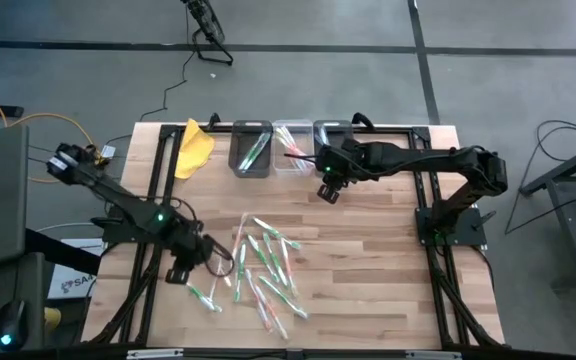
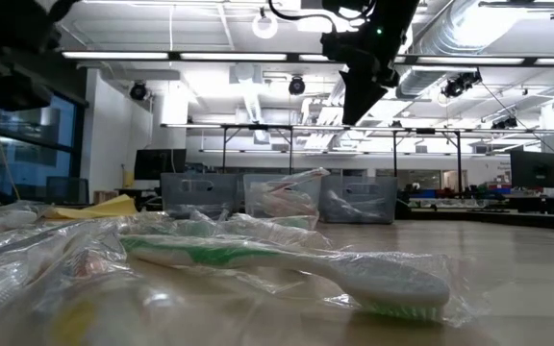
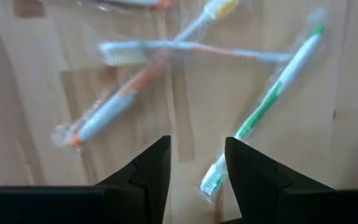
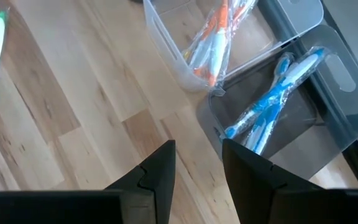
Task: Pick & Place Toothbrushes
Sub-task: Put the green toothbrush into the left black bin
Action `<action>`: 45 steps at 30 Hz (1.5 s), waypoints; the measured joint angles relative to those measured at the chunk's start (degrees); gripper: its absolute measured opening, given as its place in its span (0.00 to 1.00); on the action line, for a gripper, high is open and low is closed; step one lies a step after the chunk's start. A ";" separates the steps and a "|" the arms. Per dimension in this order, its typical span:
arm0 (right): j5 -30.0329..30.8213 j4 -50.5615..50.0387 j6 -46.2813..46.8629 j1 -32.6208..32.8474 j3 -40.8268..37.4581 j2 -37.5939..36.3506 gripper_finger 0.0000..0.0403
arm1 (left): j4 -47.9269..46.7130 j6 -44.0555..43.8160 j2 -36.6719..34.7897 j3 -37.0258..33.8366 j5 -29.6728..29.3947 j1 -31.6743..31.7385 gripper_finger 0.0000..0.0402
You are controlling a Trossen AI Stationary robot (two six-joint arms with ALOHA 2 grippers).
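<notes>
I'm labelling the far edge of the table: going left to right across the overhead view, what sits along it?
Yellow cloth → bin with green toothbrushes → bin with orange toothbrushes → third bin, partly under the right pincer.

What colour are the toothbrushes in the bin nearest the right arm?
Blue toothbrushes, wrapped in clear plastic; the right wrist view shows them best.

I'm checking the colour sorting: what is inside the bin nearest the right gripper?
The dark bin holds wrapped blue toothbrushes, at least two. The right gripper hangs open and empty over the table beside it. The bin's far end is hidden under the frame.
</notes>
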 joint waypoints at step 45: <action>0.44 0.24 -2.13 -0.13 0.00 0.02 0.31 | 3.09 1.02 23.69 3.47 -8.14 -20.13 0.04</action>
